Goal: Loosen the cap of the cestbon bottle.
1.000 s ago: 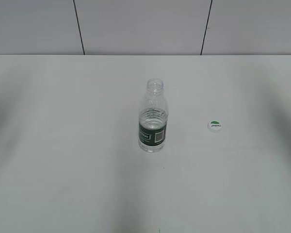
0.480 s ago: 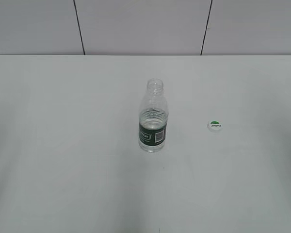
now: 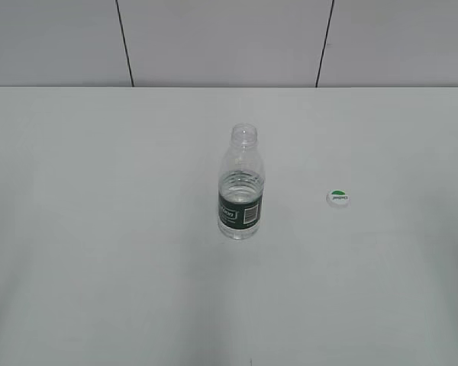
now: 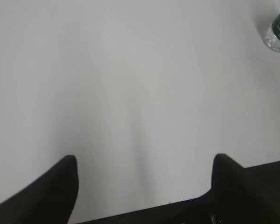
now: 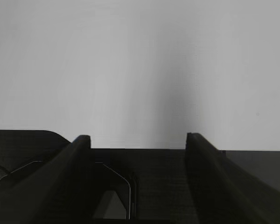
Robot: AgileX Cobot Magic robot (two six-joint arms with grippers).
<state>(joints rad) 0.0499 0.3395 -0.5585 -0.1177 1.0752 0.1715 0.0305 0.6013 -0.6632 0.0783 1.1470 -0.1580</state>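
The cestbon bottle [image 3: 240, 191] stands upright mid-desk [image 3: 99, 229], neck open; you'll see nothing on it has moved over the last second. Both grippers, left [image 4: 144, 172] and right [image 5: 137, 140], hang spread and empty. The cap [image 3: 337, 198] lies well apart to its right, so the loosening looks done.

left end effector [image 4: 144, 163]: two black rounded fingers. right end effector [image 5: 137, 140]: two black flat-tipped fingers, matte.

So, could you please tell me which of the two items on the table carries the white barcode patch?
The cestbon bottle, standing upright and uncapped mid-table, carries it on its dark green label. The cap, lying apart to its right, shows only a green-and-white top.
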